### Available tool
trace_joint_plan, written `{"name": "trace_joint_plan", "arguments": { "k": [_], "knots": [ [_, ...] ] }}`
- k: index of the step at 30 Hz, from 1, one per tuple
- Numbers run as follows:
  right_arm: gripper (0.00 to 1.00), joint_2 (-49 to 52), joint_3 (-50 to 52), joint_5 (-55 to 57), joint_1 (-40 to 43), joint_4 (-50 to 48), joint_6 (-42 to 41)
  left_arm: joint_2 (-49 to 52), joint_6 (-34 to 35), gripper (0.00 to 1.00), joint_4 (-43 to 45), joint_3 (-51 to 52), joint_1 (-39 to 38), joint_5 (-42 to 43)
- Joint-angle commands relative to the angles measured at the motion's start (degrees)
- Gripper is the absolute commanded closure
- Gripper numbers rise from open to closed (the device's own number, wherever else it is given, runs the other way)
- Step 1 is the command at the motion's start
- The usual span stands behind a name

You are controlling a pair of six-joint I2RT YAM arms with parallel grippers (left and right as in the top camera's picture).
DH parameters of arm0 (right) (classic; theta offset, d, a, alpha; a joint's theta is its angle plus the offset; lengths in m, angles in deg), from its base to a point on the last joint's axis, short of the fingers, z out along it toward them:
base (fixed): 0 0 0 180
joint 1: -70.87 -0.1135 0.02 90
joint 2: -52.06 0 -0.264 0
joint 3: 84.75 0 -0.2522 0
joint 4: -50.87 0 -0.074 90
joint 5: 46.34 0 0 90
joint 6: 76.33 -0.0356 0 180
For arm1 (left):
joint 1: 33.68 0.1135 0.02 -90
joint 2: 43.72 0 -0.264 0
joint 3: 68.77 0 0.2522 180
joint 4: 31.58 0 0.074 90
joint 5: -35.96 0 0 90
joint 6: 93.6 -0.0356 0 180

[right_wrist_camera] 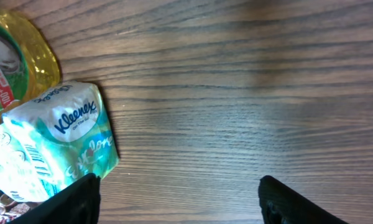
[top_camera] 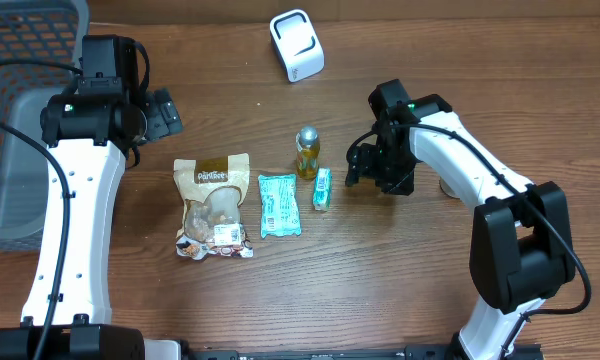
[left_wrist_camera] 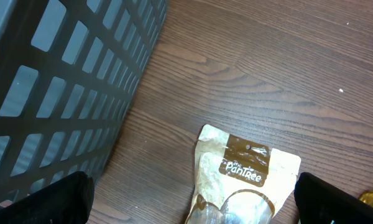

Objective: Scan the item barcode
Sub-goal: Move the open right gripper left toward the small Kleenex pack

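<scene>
Several items lie in a row mid-table: a tan PanTree snack bag (top_camera: 212,205), a teal tissue pack (top_camera: 278,204), a small Kleenex pack (top_camera: 322,188) and a yellow bottle (top_camera: 307,152). A white scanner (top_camera: 297,45) stands at the back. My right gripper (top_camera: 363,168) hangs open just right of the Kleenex pack (right_wrist_camera: 56,140), over bare wood, and holds nothing. The bottle (right_wrist_camera: 12,56) shows at that view's left edge. My left gripper (top_camera: 166,112) is open above the table, behind the snack bag (left_wrist_camera: 245,180), with nothing between its fingers (left_wrist_camera: 43,199).
A grey mesh basket (top_camera: 20,100) fills the far left corner, and its wall (left_wrist_camera: 56,81) stands close beside my left gripper. Bare wooden table (top_camera: 380,280) lies in front of the items and to the right of them.
</scene>
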Motion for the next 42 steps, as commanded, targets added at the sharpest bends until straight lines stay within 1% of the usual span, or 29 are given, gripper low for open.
{"name": "trace_joint_plan", "arguments": {
  "k": [1, 3, 5, 6, 7, 15, 18, 22, 23, 25, 26, 27, 28, 31, 34, 42],
  "knots": [
    [0.19, 0.22, 0.35, 1.49, -0.13, 0.28, -0.24, -0.20, -1.51, 0.00, 0.04, -0.26, -0.11, -0.55],
    [0.17, 0.22, 0.35, 1.49, -0.13, 0.17, -0.22, -0.20, -1.51, 0.00, 0.04, -0.26, -0.11, -0.57],
    [0.12, 0.22, 0.35, 1.49, -0.13, 0.02, -0.20, -0.20, -1.49, 0.00, 0.04, -0.26, -0.11, -0.55],
    [0.09, 0.22, 0.35, 1.49, -0.13, -0.07, -0.20, -0.20, -1.51, 0.01, 0.04, -0.26, -0.11, -0.55],
    [0.00, 0.22, 0.35, 1.46, -0.13, -0.26, -0.20, -0.20, -1.51, 0.00, 0.04, -0.26, -0.11, -0.55],
    [0.00, 0.22, 0.35, 1.46, -0.13, -1.29, 0.02, -0.20, -1.51, 0.00, 0.04, -0.26, -0.11, -0.55],
    [0.14, 0.22, 0.35, 1.46, -0.13, -1.29, 0.02, -0.20, -1.51, 0.01, 0.04, -0.26, -0.11, -0.55],
    [0.52, 0.22, 0.35, 1.46, -0.13, -1.33, 0.02, -0.20, -1.51, 0.00, 0.04, -0.26, -0.11, -0.55],
    [0.59, 0.22, 0.35, 1.46, -0.13, -1.38, 0.02, -0.20, -1.51, 0.01, 0.04, -0.26, -0.11, -0.57],
    [0.67, 0.22, 0.35, 1.49, -0.13, -1.51, 0.02, -0.20, -1.51, 0.00, 0.04, -0.26, -0.11, -0.55],
    [0.73, 0.22, 0.35, 1.51, -0.13, -1.55, 0.02, -0.20, -1.49, 0.00, 0.04, -0.26, -0.11, -0.55],
    [0.83, 0.22, 0.35, 1.66, -0.13, -1.60, 0.02, -0.20, -1.49, 0.01, 0.04, -0.26, -0.11, -0.55],
    [0.96, 0.22, 0.35, 1.88, -0.13, -1.64, 0.02, -0.20, -1.49, 0.01, 0.04, -0.26, -0.11, -0.55],
    [0.96, 0.09, 0.35, 5.66, -0.13, -0.98, -0.44, -0.20, -1.51, 0.01, 0.04, -0.26, -0.11, -0.55],
    [0.96, -1.16, 0.35, 10.32, -0.13, 0.11, -4.17, -0.20, -1.51, 0.01, 0.04, -0.26, -0.11, -0.55],
    [0.96, -6.71, 0.35, 10.67, -2.80, -0.24, -3.17, -0.20, -1.49, 0.00, 0.04, -0.26, -0.11, -0.55]
  ]
}}
